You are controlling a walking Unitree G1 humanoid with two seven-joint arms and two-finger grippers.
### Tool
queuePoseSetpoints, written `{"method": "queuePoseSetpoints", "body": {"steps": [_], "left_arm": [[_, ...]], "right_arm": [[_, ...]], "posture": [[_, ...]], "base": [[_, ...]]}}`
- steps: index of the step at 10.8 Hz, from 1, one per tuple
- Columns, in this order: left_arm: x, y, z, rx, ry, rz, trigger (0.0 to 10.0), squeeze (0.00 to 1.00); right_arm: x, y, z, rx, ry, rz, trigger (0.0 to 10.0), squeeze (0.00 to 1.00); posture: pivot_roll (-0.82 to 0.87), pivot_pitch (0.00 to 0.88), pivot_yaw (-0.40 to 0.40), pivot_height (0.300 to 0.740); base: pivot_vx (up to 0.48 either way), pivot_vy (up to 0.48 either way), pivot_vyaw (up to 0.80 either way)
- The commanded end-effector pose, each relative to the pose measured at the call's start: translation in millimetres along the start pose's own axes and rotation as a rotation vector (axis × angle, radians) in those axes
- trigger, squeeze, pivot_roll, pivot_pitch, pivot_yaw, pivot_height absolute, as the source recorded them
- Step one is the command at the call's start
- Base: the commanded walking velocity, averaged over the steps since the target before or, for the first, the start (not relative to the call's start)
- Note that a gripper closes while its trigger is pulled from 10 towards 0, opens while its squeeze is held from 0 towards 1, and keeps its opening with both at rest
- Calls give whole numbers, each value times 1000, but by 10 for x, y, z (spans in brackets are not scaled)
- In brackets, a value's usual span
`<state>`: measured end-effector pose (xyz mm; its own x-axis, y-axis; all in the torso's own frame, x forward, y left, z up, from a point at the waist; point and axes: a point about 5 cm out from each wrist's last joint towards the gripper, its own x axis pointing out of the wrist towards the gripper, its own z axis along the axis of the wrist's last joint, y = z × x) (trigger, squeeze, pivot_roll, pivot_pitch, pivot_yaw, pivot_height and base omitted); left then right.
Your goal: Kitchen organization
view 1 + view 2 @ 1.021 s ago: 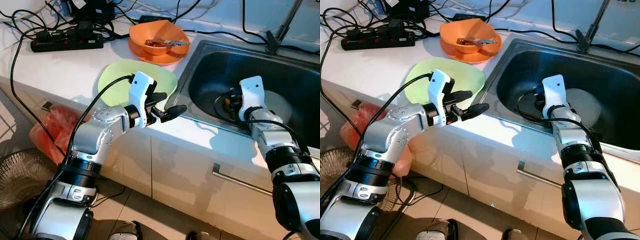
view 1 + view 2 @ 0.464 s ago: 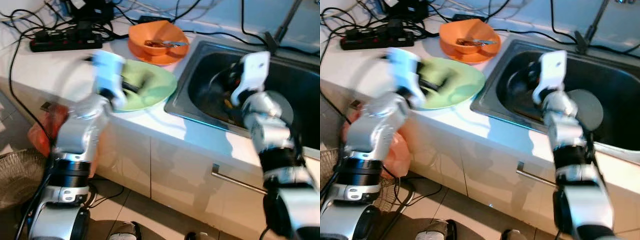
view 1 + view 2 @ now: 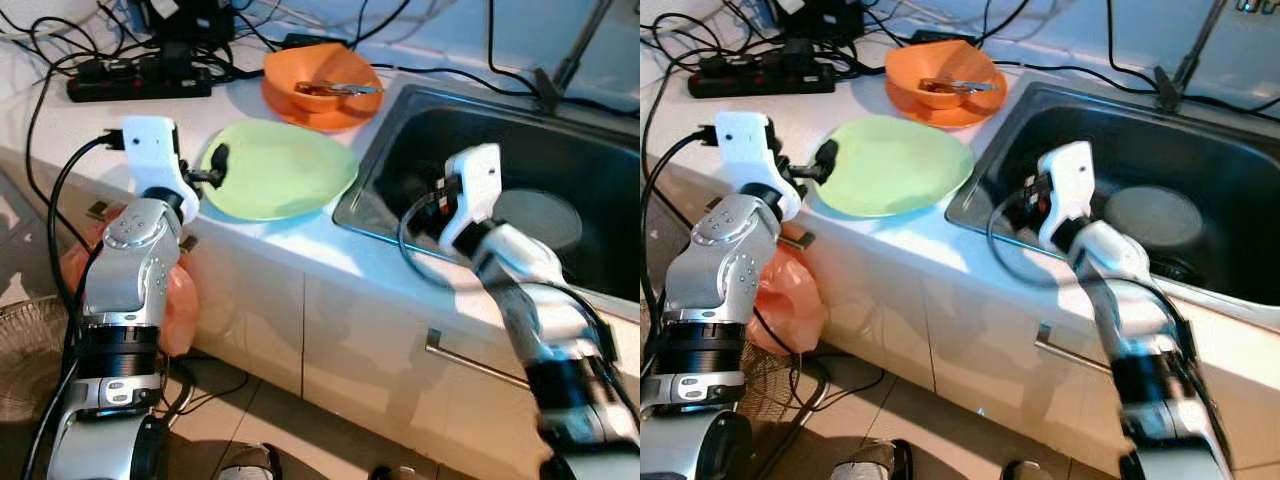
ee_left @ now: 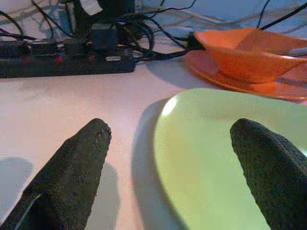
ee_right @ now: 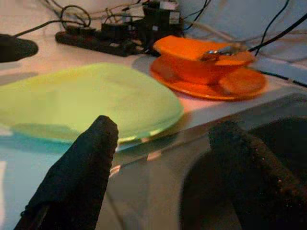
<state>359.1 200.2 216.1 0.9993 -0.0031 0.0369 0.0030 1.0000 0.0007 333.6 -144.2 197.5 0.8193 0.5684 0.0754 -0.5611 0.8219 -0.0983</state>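
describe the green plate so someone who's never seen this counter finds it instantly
Start at the steel sink set into the white counter. Just off its left rim lies the green plate, flat and bare, with the left gripper at its left edge, jaws open. Its neighbour behind, the orange bowl, sits on an orange saucer and holds utensils; the green one is larger, pale lime.

The green plate (image 3: 280, 167) is showing a smooth, glossy plastic-like face, and the orange bowl (image 3: 318, 82) behind it is looking glossy too. The sink (image 3: 560, 150) is gleaming as brushed metal, while the countertop (image 3: 110, 130) is reflecting softly.
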Motion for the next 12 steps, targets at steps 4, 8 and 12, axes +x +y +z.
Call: {"method": "queuePoseSetpoints", "body": {"steps": [4, 8, 12], "left_arm": [[87, 133, -164, -211, 156, 57, 10000, 0], [211, -155, -151, -465, 273, -129, 10000, 0], [213, -328, -262, -806, 455, -198, 10000, 0]], "right_arm": [[-167, 208, 178, -26, 19, 172, 10000, 0], [-282, 305, 260, -55, 46, 247, 10000, 0], [-330, 330, 325, -83, 67, 286, 10000, 0]], "posture": [[99, 102, -3, 740], [77, 105, -2, 740], [66, 111, 0, 740]], "base": [[0, 0, 0], [0, 0, 0], [0, 0, 0]]}}
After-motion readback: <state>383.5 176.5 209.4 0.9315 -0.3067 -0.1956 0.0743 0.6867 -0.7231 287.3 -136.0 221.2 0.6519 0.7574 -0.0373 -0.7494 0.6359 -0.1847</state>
